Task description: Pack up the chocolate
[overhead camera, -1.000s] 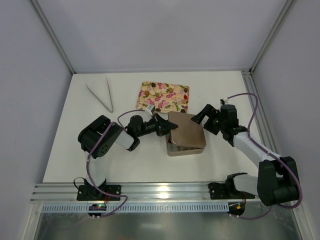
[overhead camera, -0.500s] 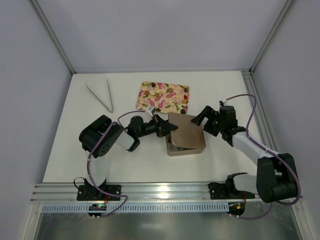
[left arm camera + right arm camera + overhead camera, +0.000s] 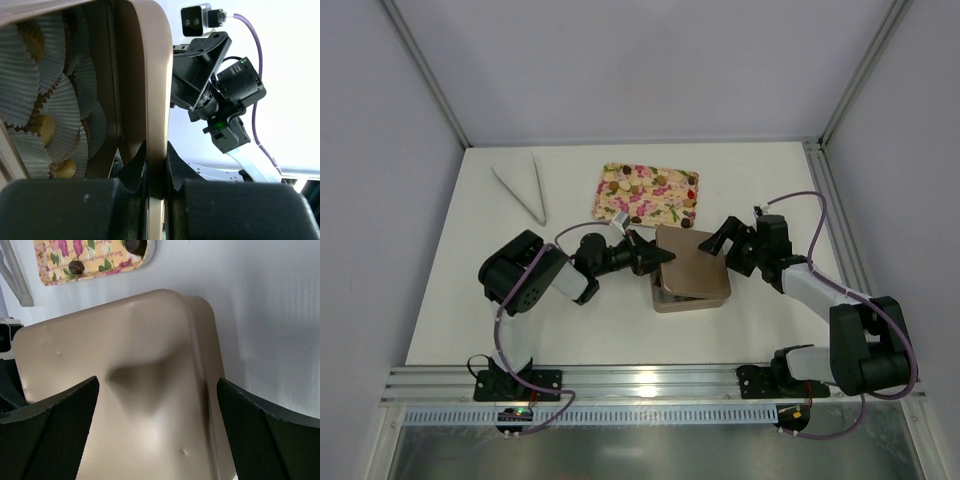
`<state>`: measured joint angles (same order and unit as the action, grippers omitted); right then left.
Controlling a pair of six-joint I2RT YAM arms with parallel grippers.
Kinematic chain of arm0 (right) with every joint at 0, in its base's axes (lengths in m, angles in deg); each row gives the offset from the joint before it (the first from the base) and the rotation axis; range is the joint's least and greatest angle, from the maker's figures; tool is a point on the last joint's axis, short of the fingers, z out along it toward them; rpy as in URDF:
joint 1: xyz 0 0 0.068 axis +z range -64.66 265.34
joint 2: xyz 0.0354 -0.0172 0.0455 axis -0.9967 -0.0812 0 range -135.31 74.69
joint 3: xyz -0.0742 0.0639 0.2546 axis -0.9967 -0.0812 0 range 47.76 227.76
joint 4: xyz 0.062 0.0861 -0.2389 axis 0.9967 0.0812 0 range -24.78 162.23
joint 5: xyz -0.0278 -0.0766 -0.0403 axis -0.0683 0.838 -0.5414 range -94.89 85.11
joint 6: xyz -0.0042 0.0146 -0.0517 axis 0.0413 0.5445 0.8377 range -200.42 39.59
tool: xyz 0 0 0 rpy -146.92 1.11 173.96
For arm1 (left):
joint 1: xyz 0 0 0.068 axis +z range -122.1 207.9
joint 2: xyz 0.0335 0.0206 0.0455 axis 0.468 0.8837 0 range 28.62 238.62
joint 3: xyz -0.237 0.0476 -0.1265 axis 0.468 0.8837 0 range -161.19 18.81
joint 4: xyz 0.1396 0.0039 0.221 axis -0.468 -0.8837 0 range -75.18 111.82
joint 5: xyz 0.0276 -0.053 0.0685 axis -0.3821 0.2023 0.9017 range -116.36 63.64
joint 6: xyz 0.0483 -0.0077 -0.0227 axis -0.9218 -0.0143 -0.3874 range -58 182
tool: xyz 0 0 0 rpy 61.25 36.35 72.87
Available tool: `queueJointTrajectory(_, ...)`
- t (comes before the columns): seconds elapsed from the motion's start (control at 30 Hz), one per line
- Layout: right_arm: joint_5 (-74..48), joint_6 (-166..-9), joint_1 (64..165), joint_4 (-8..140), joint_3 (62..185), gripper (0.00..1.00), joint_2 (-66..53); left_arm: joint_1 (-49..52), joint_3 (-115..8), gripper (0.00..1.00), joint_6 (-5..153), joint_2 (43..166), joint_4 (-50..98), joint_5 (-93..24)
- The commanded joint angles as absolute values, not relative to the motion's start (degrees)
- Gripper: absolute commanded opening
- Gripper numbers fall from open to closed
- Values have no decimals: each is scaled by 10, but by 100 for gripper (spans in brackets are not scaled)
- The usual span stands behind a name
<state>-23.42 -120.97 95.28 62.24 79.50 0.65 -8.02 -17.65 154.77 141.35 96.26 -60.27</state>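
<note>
A tan metal lid (image 3: 692,262) sits tilted over the matching box (image 3: 670,301) at mid-table. My left gripper (image 3: 658,257) is shut on the lid's left rim, which stands pinched between its fingers in the left wrist view (image 3: 156,170). Under the lid, tan-golden chocolate (image 3: 43,128) lies in white paper cups (image 3: 62,107) inside the box. My right gripper (image 3: 725,245) is open and empty, its fingers (image 3: 50,430) spread over the lid's right part (image 3: 135,390). Several dark chocolate pieces (image 3: 76,266) lie on the floral tray (image 3: 95,257).
The floral cream tray (image 3: 647,193) lies just behind the box. Metal tongs (image 3: 525,190) lie at the back left. The right arm's purple cable (image 3: 800,200) loops above its wrist. Frame posts stand at the back corners.
My right gripper has crept slightly left and nearer, closer over the lid's right edge. My left gripper still holds the lid, which has barely shifted.
</note>
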Motion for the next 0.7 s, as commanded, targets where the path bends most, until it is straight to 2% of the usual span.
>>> queueJointTrajectory(0.0,-250,-1202,956,580,789,100,-3,-80,-170,0,1534,1418,1105,-605)
queueJointTrajectory(0.2,-249,-1206,956,582,788,100,9,-80,-164,1,1532,1422,1104,-605)
queueJointTrajectory(0.67,-249,-1204,956,588,788,100,15,-66,-135,33,1527,1420,1105,-609)
